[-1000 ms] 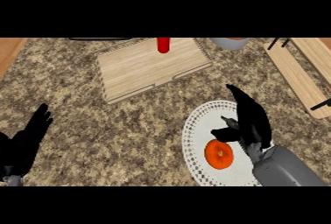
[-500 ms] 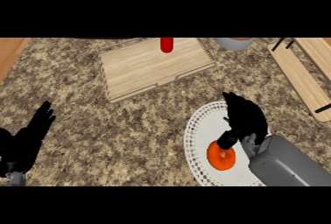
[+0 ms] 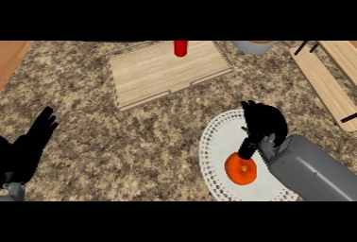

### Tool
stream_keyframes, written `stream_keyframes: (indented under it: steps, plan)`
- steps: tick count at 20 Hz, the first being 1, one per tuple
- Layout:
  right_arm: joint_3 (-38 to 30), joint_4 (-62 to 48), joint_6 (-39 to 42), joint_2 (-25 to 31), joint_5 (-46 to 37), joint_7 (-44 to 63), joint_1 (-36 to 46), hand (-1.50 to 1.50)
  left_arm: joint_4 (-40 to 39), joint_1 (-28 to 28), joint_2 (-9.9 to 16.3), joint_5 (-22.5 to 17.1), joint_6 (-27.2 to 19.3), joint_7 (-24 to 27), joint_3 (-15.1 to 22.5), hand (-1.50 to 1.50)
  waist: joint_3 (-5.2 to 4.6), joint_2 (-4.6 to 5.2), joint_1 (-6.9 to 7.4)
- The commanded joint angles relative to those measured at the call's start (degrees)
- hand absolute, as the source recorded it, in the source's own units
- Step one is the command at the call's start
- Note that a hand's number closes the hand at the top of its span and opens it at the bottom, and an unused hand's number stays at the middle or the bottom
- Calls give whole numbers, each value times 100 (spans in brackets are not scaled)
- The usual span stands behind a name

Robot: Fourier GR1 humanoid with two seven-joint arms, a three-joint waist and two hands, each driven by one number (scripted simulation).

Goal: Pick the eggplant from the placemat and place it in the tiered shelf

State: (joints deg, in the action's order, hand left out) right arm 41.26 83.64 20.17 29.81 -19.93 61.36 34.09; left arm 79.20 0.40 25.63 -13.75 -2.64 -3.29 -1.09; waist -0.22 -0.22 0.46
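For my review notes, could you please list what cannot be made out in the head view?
- Orange object on the white placemat: the right hand overlaps its top, so contact is unclear.
- Tiered shelf: cut off by the right edge.
- Red item and grey container: cut off at the top.
- Left hand: partly cut off by the left edge.

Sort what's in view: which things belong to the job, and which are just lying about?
Job:
orange eggplant
white placemat
wooden tiered shelf
right hand, over the eggplant

Lying about:
wooden board
red bottle
grey bowl
left hand, resting at the lower left
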Motion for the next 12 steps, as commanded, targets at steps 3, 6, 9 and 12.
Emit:
stream_keyframes:
  steps: [3,6,9,12]
  plan:
    - [-119,-446,935,45,113,625,270,-150,-81,136,9,-61,220,237,-143,0,15,23,15]
    - [-55,-774,763,6,-110,309,53,-150,218,92,-114,18,64,-66,-28,0,21,23,10]
    - [-45,-390,714,183,-366,247,-334,-150,399,-38,-105,55,-66,-433,-80,0,22,8,-51]
    - [-199,-997,817,108,-560,-198,-176,-150,139,133,-98,8,217,-102,-198,0,21,24,-11]
